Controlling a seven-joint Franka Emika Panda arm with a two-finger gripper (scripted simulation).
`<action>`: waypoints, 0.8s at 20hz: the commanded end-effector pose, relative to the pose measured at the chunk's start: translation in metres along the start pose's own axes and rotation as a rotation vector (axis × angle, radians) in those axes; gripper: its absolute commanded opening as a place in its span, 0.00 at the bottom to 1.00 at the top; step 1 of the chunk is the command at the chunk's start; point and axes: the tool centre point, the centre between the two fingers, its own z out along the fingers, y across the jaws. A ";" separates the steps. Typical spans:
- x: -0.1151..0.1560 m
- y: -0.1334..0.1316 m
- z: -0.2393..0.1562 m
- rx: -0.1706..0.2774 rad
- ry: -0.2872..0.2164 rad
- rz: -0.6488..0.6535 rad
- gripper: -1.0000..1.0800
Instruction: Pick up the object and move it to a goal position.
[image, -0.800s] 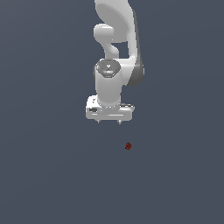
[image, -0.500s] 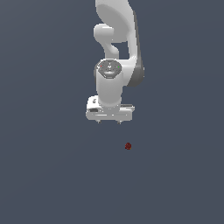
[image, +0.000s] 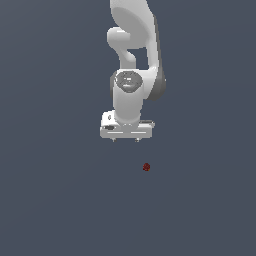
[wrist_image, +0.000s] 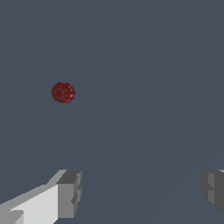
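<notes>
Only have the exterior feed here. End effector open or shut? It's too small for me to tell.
Observer: Open. In the wrist view the two fingertips stand far apart, with bare floor between them.
Operator: Anything between the fingers?
Observer: No. The red object lies clear of the gap, apart from both fingertips.
Operator: What does the object look like close up?
Observer: Roundish and dark red, with a speckled surface. It looks about as wide as one fingertip, though it lies farther from the camera.
</notes>
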 end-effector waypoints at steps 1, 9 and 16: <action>0.002 -0.002 0.002 0.001 0.001 -0.003 0.96; 0.026 -0.026 0.017 0.007 0.009 -0.029 0.96; 0.056 -0.064 0.043 0.023 0.022 -0.064 0.96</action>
